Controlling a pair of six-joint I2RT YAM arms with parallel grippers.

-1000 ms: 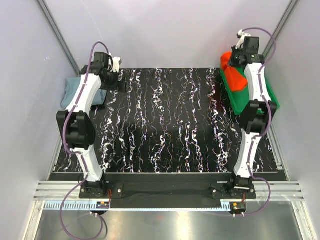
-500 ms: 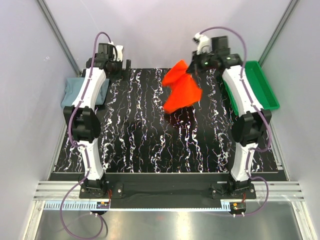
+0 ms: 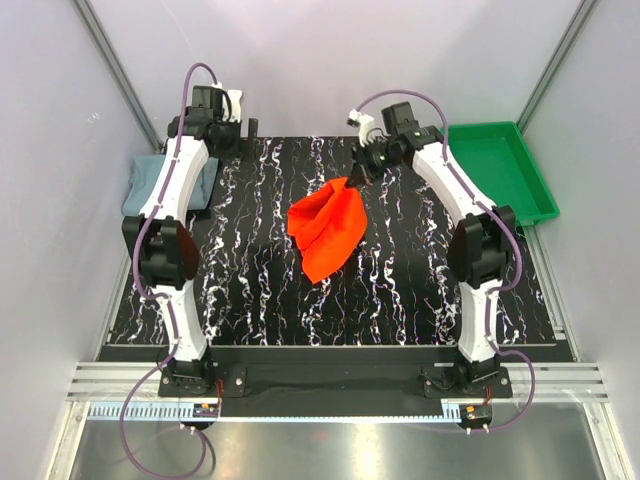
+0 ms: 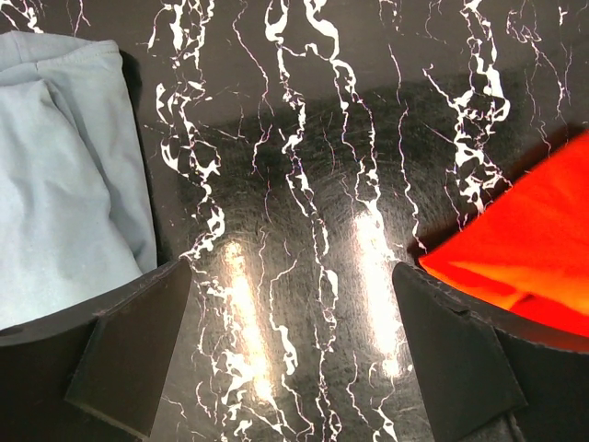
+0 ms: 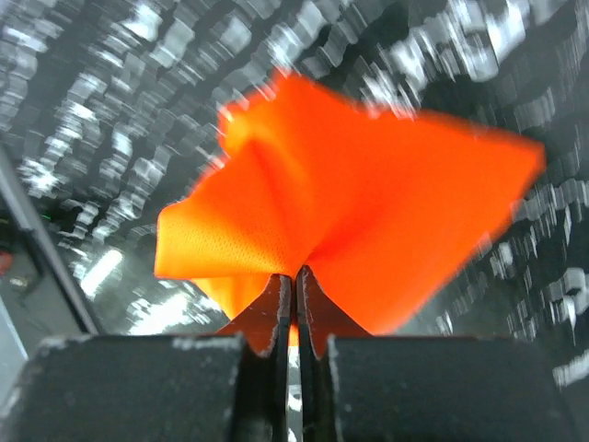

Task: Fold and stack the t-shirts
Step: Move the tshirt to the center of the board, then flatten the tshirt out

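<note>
The orange-red t-shirt [image 3: 328,226] hangs bunched from my right gripper [image 3: 357,177] over the middle of the black marbled table; its lower part trails toward the table. The right wrist view shows the jaws pinched on a fold of the orange-red t-shirt [image 5: 350,212] at my right gripper [image 5: 295,273]. The grey-blue t-shirt [image 3: 150,185] lies folded at the table's far left edge, and it also shows in the left wrist view [image 4: 64,175]. My left gripper [image 4: 294,354] is wide open and empty above bare table, between the two shirts. My left gripper [image 3: 245,130] sits at the far left.
A green plastic tray [image 3: 500,165] stands at the far right of the table. The orange-red shirt's edge [image 4: 525,249] shows at the right of the left wrist view. Grey walls close in the left, back and right sides.
My right gripper lifted the orange-red shirt out of the green tray and swung it left to the table's middle, lowering it. My left gripper shifted slightly toward the far edge.
</note>
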